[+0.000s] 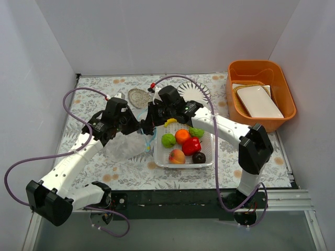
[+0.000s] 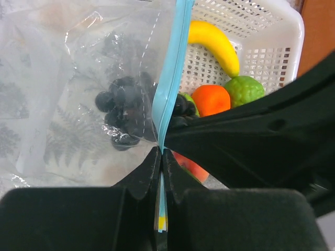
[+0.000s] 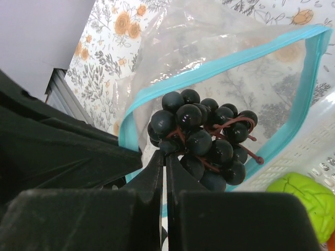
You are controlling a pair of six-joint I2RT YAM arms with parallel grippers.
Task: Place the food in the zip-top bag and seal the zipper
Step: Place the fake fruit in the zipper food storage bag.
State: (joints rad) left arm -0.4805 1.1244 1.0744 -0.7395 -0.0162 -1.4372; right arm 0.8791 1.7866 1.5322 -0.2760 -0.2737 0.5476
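Observation:
The clear zip-top bag [image 1: 124, 147] lies left of the white basket [image 1: 183, 165]. My left gripper [image 2: 161, 152] is shut on its blue zipper [image 2: 172, 68] strip, holding one side of the mouth up. My right gripper [image 3: 166, 152] is shut on the dark grapes [image 3: 204, 137], which hang in the bag's open mouth, ringed by the zipper [image 3: 220, 68]. Through the plastic the grapes [image 2: 123, 117] show in the left wrist view. In the basket lie the banana [image 1: 170, 122], two green balls [image 1: 168, 140], the orange [image 1: 182, 136], red pepper [image 1: 191, 146], peach [image 1: 177, 156] and dark brown ball [image 1: 199, 157].
An orange bin [image 1: 280, 83] with a white plate [image 1: 259, 101] stands at the back right. A glass dish [image 1: 189, 89] and a small round dish [image 1: 137, 97] sit behind the arms. White walls close in the flowered tablecloth on three sides.

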